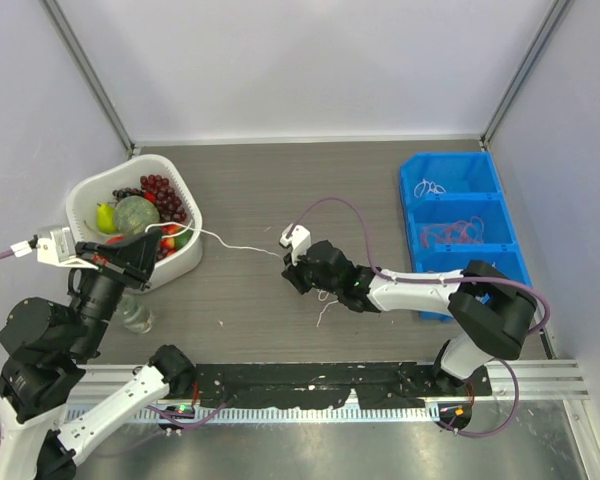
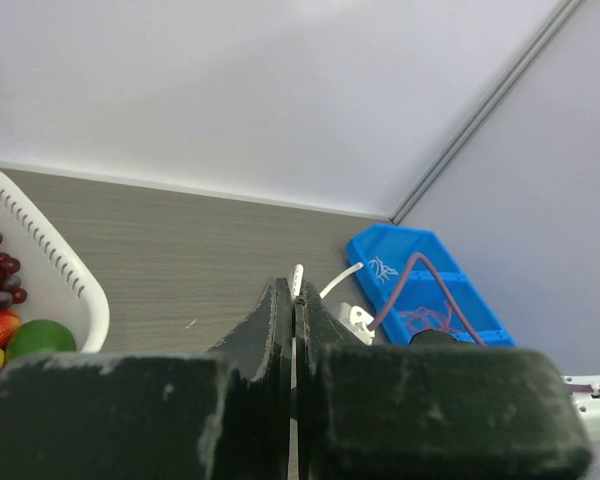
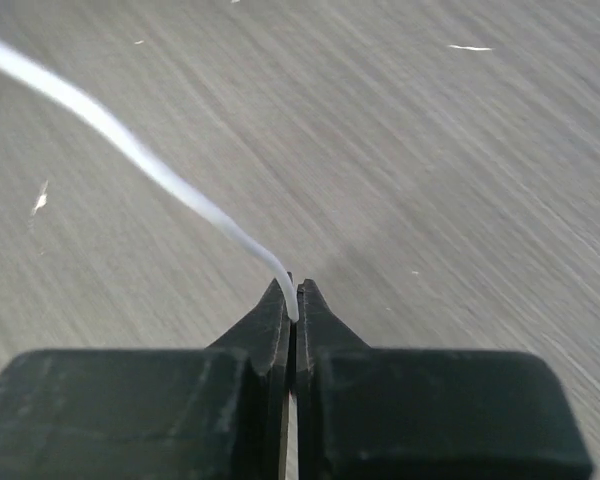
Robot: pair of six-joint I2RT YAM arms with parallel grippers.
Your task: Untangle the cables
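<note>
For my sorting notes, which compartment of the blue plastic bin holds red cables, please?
The middle compartment, with thin red cables; the far compartment holds a coiled white cable.

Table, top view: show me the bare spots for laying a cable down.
Widest bare patch: table behind the white cable, between fruit basket and blue bin. Another: in front of the cable, up to the black rail. Crowded: the left, around basket and left gripper, and the stretch by the right gripper and bin.
</note>
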